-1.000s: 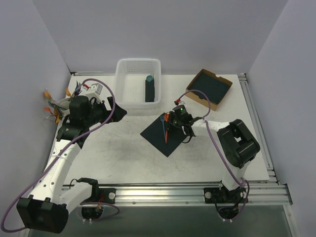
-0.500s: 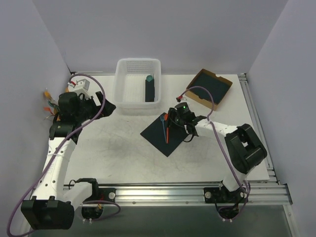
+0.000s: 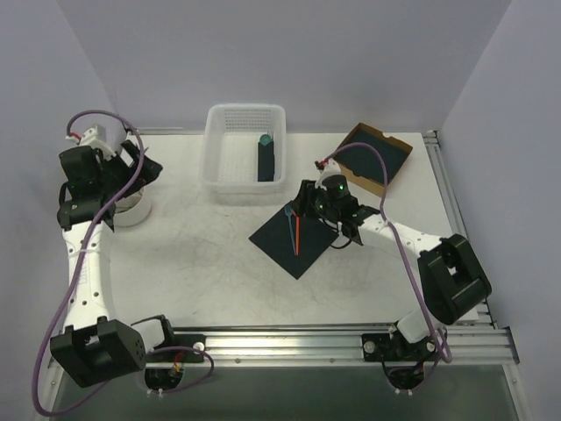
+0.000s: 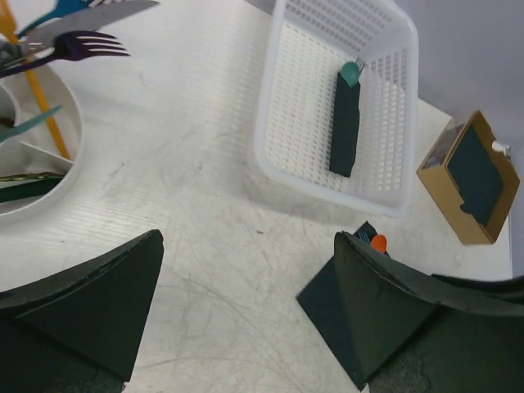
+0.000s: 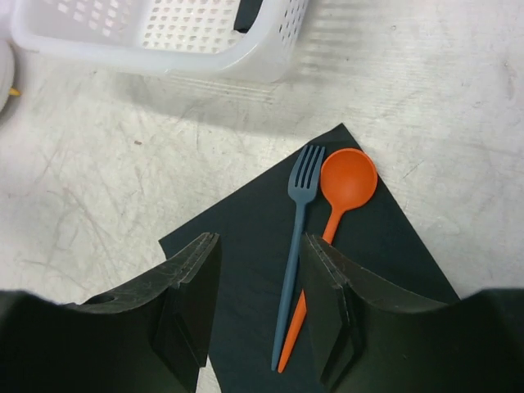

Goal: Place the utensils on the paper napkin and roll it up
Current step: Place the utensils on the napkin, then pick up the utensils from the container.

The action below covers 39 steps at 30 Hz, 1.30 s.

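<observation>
Right tool (image 5: 258, 254) above scuffed white table (image 5: 82, 180)

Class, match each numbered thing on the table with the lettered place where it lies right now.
Things:
1. orange spoon
2. teal-tipped roll
3. purple fork
4. dark sheets

Places:
A. white basket
B. cardboard box
C. open paper napkin
D. round white holder

Pairs: 1-C, 2-A, 3-D, 4-B
</observation>
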### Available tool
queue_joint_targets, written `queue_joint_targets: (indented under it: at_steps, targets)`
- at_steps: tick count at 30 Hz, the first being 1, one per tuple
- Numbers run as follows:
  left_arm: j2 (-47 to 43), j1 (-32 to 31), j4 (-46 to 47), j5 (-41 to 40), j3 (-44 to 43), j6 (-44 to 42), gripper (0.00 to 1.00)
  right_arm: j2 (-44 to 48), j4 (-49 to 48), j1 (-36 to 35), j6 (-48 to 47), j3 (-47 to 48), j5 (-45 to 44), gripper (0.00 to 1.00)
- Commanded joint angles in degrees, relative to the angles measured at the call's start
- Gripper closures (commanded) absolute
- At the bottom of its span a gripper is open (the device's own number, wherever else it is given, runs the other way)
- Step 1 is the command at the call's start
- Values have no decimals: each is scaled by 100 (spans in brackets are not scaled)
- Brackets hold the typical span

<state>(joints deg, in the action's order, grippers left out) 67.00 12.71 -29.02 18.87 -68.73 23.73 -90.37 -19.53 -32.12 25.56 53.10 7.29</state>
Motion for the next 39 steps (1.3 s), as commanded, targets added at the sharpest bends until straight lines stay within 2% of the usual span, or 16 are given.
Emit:
queue_joint_targets:
  at_steps: [1, 3, 5, 7, 13, 16, 21, 23, 25, 28, 30, 34, 35, 36, 39]
  targets:
    - [-108, 591, -165, 134, -387, 255, 6, 545, -1042, 92, 54, -545, 378, 56]
    - [-108, 994, -455, 29, -431, 334, 6, 660, -1395, 109, 142, -871, 344, 55]
    - [-39, 1058, -980, -733, -631, 395, 6, 740, -1518, 162, 212, -1038, 326, 54]
    - [-38, 1076, -1280, -1156, -712, 414, 6, 792, -1633, 180, 309, -1144, 308, 54]
    - [-477, 1067, -1291, -1772, -458, 457, 6, 801, -1756, 110, 397, -1258, 142, 55]
    - [-820, 1076, -1326, -2544, -264, 580, 5, 863, -1668, 92, 406, -1276, -61, 55]
    - [-1040, 1076, -1633, -3493, -88, 1195, 4, 1003, -1405, 74, 353, -1258, -473, 55]
    - [-909, 1128, -2045, -3819, -149, 1660, 2, 1039, -1352, 13, 362, -1258, -649, 55]
    - [-786, 1172, -2361, -4004, -202, 1985, 1, 1065, -1317, -40, 362, -1250, -711, 55]
    - [-610, 1225, -2259, -3805, -80, 2153, 0, 1118, -1264, -136, 309, -1232, -957, 56]
    - [-531, 1225, -2100, -3707, 140, 2232, 7, 1144, -1255, -146, 283, -1241, -1028, 56]
    - [-408, 1234, -1434, -3522, 588, 2540, 13, 1188, -1237, -154, 257, -1267, -1124, 56]
    - [-338, 1234, -1318, -3540, 711, 2601, 15, 1197, -1238, -154, 256, -1258, -1142, 56]
    - [-293, 1234, -1195, -3566, 747, 2619, 21, 1206, -1238, -154, 248, -1258, -1142, 56]
    - [-56, 1243, -887, -3881, 756, 2628, 24, 1188, -1246, -146, 230, -1250, -1151, 56]
